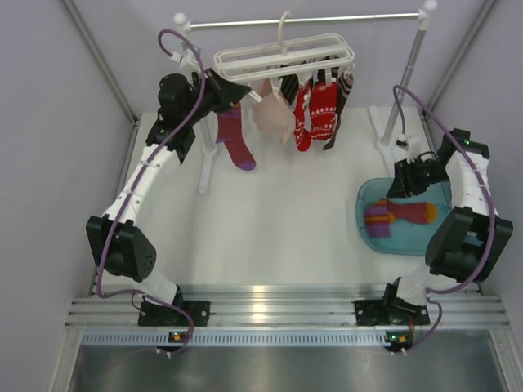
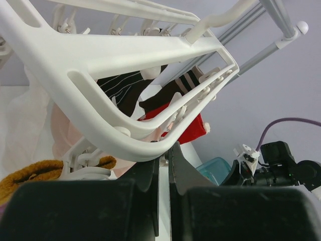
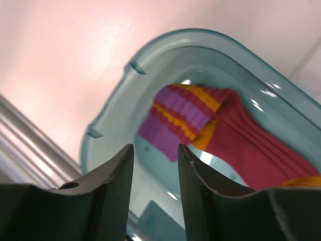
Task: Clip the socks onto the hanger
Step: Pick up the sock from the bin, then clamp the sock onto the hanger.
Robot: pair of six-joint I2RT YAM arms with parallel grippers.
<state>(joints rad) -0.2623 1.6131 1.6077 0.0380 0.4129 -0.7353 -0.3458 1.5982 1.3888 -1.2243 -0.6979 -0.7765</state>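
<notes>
So the white slatted hanger (image 1: 282, 55) was hooked over the silver rail (image 1: 327, 18) at the back of the table (image 1: 286, 229), and it already had a bunch of socks dangling from its clips. There was a purple-magenta sock (image 1: 237, 140) on the left, a pale pink sock (image 1: 271, 116) next to it, two red socks (image 1: 317, 114) with a white pattern, and a dark striped sock (image 1: 345, 88) at the right end. The left gripper (image 1: 234, 91) was up at the hanger's left end, jaws closed down to just a sliver. From the left wrist cam its fingertips sat right against the underside of the frame's rim, but honestly I couldn't tell if it was actually pinching the plastic or just touching it. Over on the right side of the table sat a teal tray (image 1: 365, 214), well apart from the hanger, with one more sock lying flat in it. That was the magenta sock (image 1: 409, 214), with a purple and orange striped cuff. The right gripper (image 3: 155, 150) hovered just over that tray with its fingers spread apart and nothing between them. It was pointed down at the cuff end of the sock, and wasn't touching it as far as the wrist cam showed.
</notes>
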